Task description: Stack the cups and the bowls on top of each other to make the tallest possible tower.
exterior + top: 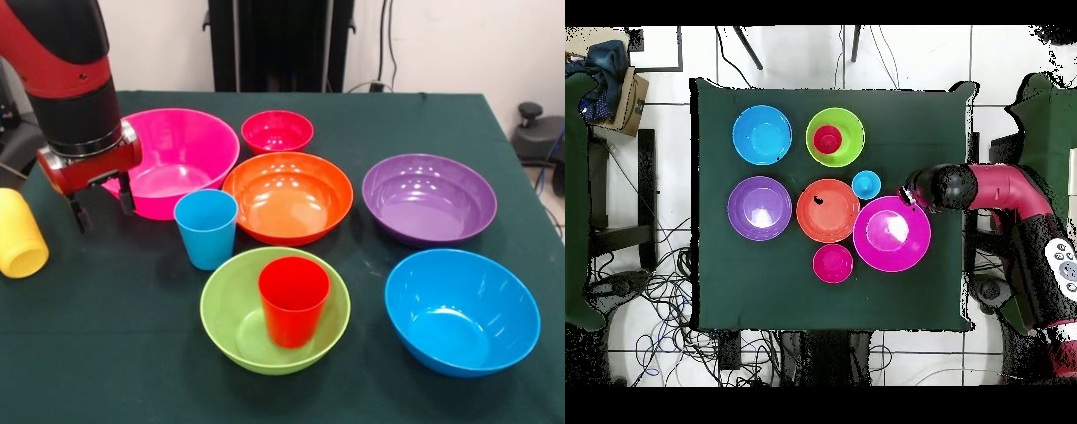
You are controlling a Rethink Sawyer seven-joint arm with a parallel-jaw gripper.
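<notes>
A red cup (293,300) (828,139) stands upright inside the lime green bowl (221,305) (851,125) near the front. The light blue cup (206,228) (866,184) stands on the cloth between the hot pink bowl (181,159) (892,234) and the orange bowl (287,196) (828,210). A yellow cup (19,234) lies on its side at the left edge. My gripper (103,205) (912,190) hangs open and empty by the hot pink bowl's left rim, left of the light blue cup. No tower stands.
A small pink-red bowl (277,131) (833,262) sits behind the orange one. A purple bowl (429,198) (759,208) and a blue bowl (462,309) (762,134) occupy the right side. The dark green table (106,353) has bare cloth at the front left.
</notes>
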